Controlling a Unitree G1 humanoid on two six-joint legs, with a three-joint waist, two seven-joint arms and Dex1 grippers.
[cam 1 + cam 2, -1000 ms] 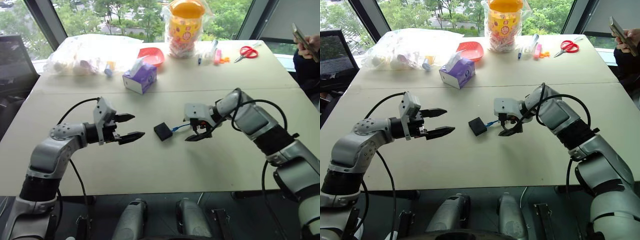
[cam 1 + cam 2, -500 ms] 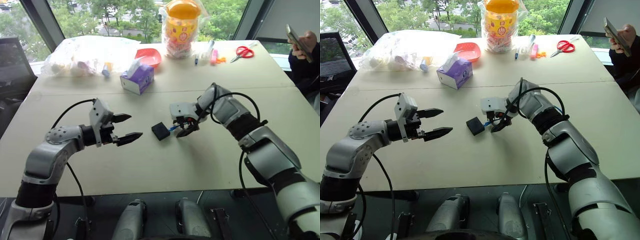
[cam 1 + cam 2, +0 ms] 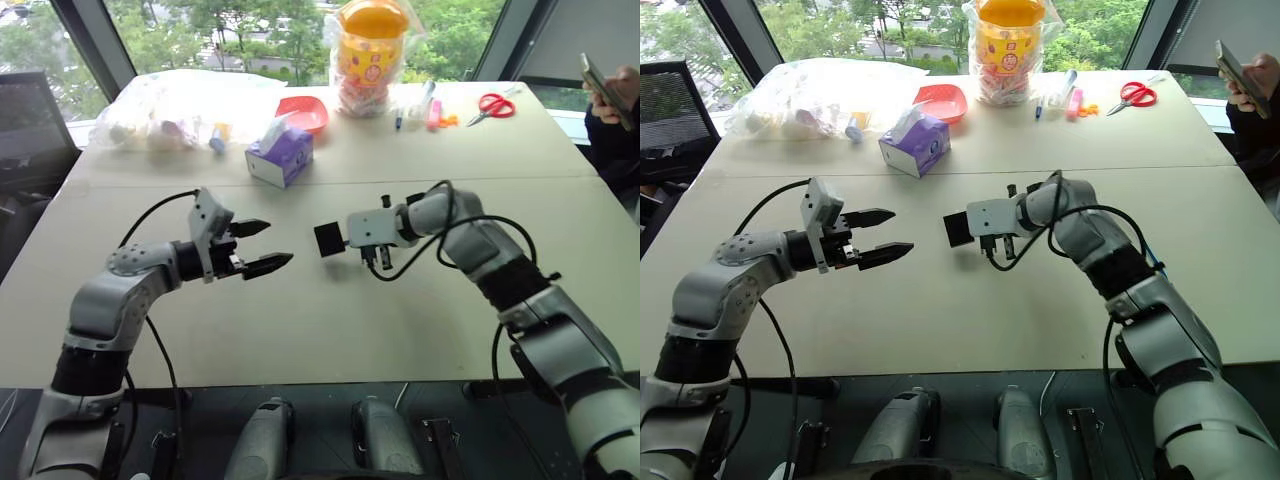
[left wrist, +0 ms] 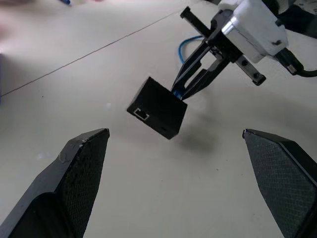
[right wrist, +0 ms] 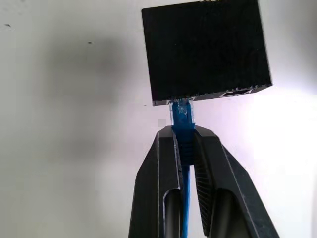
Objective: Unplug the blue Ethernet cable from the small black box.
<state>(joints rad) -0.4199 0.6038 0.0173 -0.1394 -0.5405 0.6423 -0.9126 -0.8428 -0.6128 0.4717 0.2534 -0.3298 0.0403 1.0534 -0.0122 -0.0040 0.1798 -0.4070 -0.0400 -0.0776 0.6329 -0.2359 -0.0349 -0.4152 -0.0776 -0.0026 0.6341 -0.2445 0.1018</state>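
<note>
The small black box (image 3: 329, 239) hangs tilted just above the table, casting a shadow below it. It is carried by the blue Ethernet cable (image 5: 184, 151), whose clear plug (image 5: 181, 113) sits in the box's port. My right gripper (image 5: 184, 131) is shut on the cable right behind the plug, fingers pointing at the box (image 5: 205, 49). The rest of the cable (image 4: 184, 47) loops away behind that hand. My left gripper (image 3: 279, 243) hovers open a short way left of the box, aimed at it and touching nothing. In the left wrist view the box (image 4: 158, 106) floats ahead of its wide-spread fingers (image 4: 84, 163).
At the back of the table are a purple tissue box (image 3: 280, 155), a red bowl (image 3: 303, 112), a bagged yellow jar (image 3: 370, 45), a clear bag of items (image 3: 180, 105), pens (image 3: 430, 105) and red scissors (image 3: 497, 104). A person's hand with a phone (image 3: 610, 88) is at far right.
My right gripper closed on the cable by the plug, rolled its wrist and lifted the box off the table. The left gripper stayed open and nearly still.
</note>
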